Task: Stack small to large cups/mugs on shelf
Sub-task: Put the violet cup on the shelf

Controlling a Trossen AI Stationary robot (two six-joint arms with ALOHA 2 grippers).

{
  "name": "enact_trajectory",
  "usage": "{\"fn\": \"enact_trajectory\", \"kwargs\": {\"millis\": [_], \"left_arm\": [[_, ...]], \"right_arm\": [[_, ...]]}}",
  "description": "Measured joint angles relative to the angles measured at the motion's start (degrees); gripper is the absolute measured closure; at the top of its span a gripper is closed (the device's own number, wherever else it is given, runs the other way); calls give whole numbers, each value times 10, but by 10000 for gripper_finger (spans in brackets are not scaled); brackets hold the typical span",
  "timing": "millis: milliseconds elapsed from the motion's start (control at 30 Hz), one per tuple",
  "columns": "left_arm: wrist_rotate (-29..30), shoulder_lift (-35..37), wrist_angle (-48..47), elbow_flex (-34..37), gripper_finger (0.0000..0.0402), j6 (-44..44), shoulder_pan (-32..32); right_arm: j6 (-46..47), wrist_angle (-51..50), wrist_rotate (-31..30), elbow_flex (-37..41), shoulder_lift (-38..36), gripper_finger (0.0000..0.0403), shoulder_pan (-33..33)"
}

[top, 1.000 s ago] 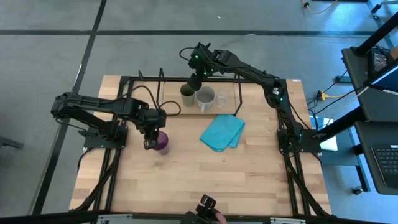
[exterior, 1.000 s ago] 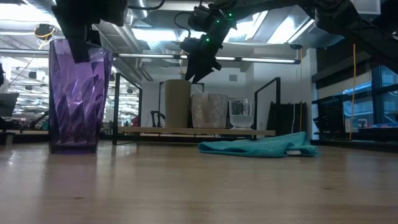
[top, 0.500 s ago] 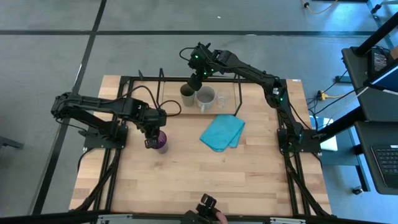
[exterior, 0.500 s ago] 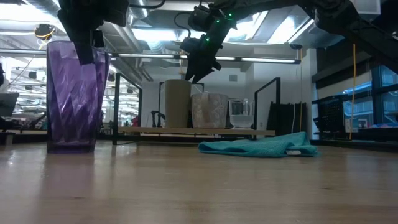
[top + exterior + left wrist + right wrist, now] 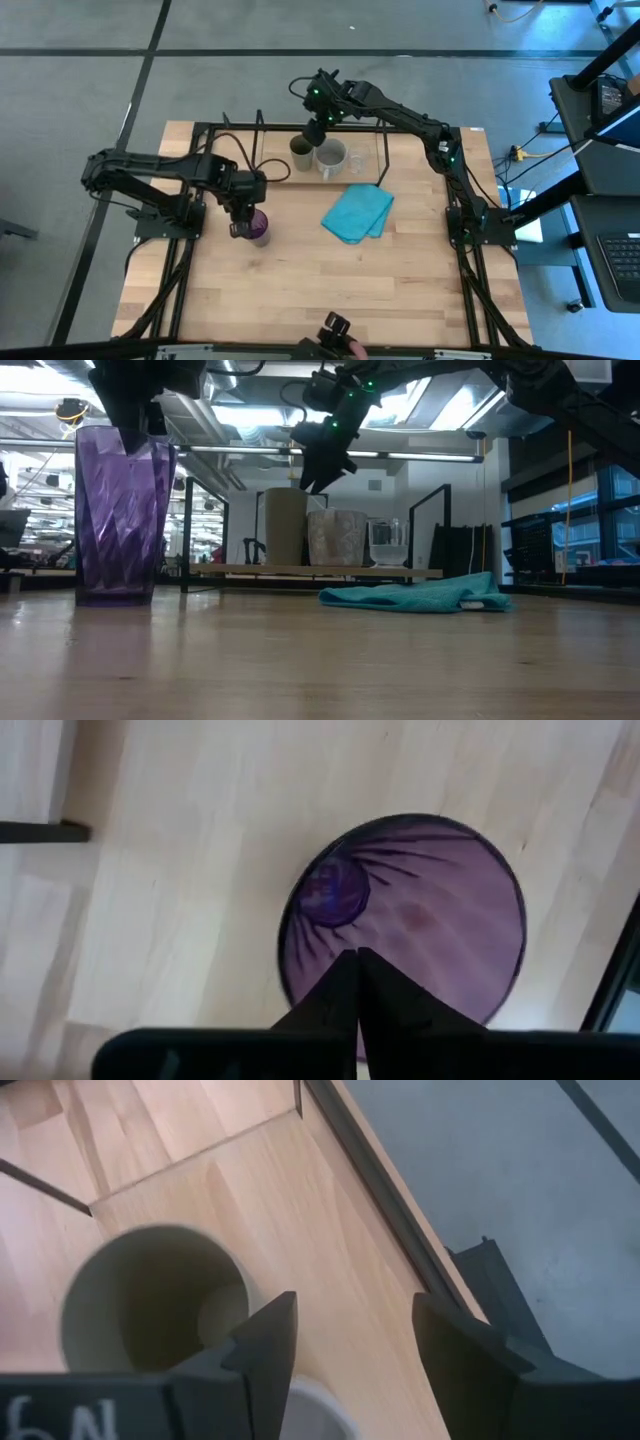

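Note:
The purple tumbler (image 5: 260, 228) stands upright on the wooden table at the left, on its base (image 5: 118, 598). My left gripper (image 5: 357, 958) is shut and points steeply down at the tumbler's mouth (image 5: 420, 920), by its rim on the table's left side. On the shelf (image 5: 300, 571) at the far side stand the olive-green cup (image 5: 285, 525), the grey mug (image 5: 335, 538) and the clear glass (image 5: 388, 542). My right gripper (image 5: 350, 1360) hangs open above the olive-green cup (image 5: 150, 1300) and touches nothing. My left gripper's shut fingers (image 5: 135, 425) come from above, pointing steeply down, at the tumbler's rim (image 5: 125, 428). No wall shows between them in the left wrist view. Whether they touch the rim I cannot tell. The tumbler stands upright on the table.
A folded turquoise cloth (image 5: 357, 213) lies on the table to the right of the tumbler, near the shelf. The shelf's thin black uprights (image 5: 258, 125) rise around the cups. Black frame bars (image 5: 180, 270) run along the table's left and right sides.
My left gripper has shut at the tumbler's rim without shifting its place. My right gripper has kept still, open above the olive-green cup.

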State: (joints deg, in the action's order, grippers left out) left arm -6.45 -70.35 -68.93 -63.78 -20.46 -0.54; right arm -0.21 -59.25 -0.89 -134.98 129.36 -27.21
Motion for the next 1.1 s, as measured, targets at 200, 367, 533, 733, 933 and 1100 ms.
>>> {"fn": "enact_trajectory", "kwargs": {"millis": [200, 367, 533, 733, 933, 1100], "left_arm": [[13, 0, -36, -62, 401, 42, 32], [23, 1, -66, -84, 401, 70, 57], [30, 9, -78, -85, 390, 76, 54], [73, 19, -87, -85, 331, 91, 38], [85, 20, -89, -82, 280, 97, 26], [67, 20, -79, -52, 272, 96, 18]], "right_arm": [[2, -33, 0, 0, 0, 202, 0], [2, -37, 0, 0, 1, 202, 0], [16, -38, 0, 0, 1, 202, 1], [16, -39, 0, 0, 1, 202, 1], [16, -40, 0, 0, 1, 202, 2], [14, -40, 0, 0, 1, 202, 2]]}}
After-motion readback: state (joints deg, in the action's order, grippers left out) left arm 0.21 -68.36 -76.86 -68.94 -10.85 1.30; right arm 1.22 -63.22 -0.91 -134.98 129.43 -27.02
